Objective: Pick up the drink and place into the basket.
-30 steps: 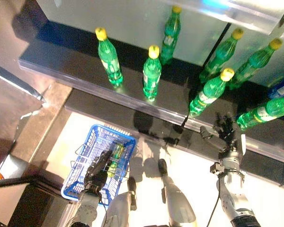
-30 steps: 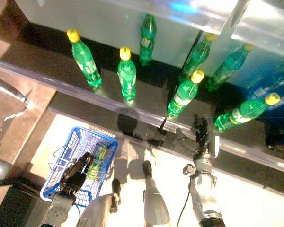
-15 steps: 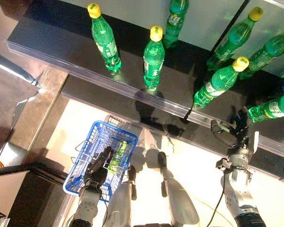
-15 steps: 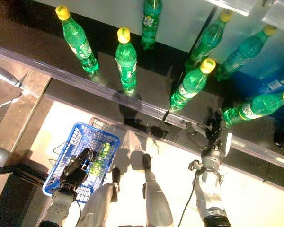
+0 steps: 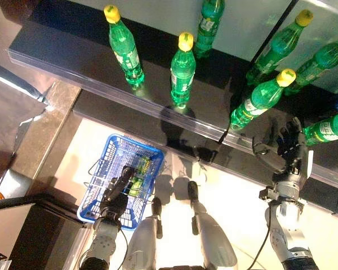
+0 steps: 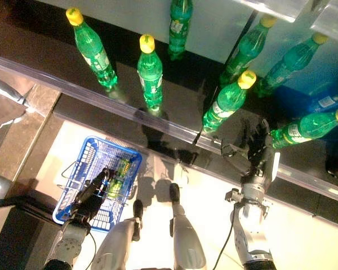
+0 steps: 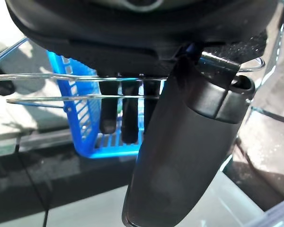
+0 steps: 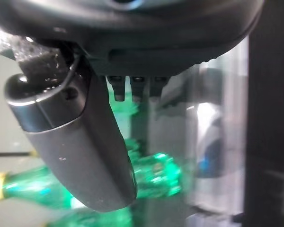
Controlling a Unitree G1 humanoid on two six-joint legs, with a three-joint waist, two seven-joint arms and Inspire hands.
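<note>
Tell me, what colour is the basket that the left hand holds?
Blue. The basket shows best in the left eye view, carried by the left hand.

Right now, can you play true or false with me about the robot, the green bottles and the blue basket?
1. The blue basket already has a green bottle in it. True.
2. The right hand is squeezing a bottle. False: its fingers are spread open, reaching toward the shelf and holding nothing.
3. The left hand holds the basket by its wire handle. True.
4. The shelf bottles have red caps. False: the caps are yellow.
5. The basket sits on the shelf. False: it hangs from the left hand, above the floor.
</note>
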